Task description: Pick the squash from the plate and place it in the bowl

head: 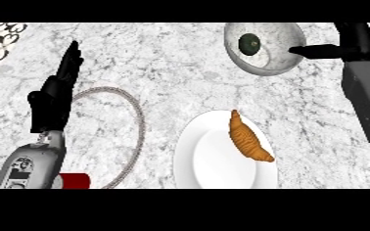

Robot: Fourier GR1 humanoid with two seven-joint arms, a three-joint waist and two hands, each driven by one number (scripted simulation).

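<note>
A white marble counter top (180, 78) veined in grey fills the whole view, lit evenly with only soft shadows. At its upper left corner a patterned black-and-white item (9, 36) is cut off by the edge, too little of it showing to tell what it is. Lower left, a thin grey ring-shaped item (133, 112) lies flat on the stone, and a small red object (74, 180) sits just inside its lower part at the view's bottom edge.

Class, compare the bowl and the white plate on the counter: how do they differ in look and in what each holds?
The bowl is grey and marbled; the plate is plain white. The bowl holds a dark green squash; the plate holds a brown croissant. The right hand is over the bowl's rim; no hand is near the plate. Both are round.
</note>
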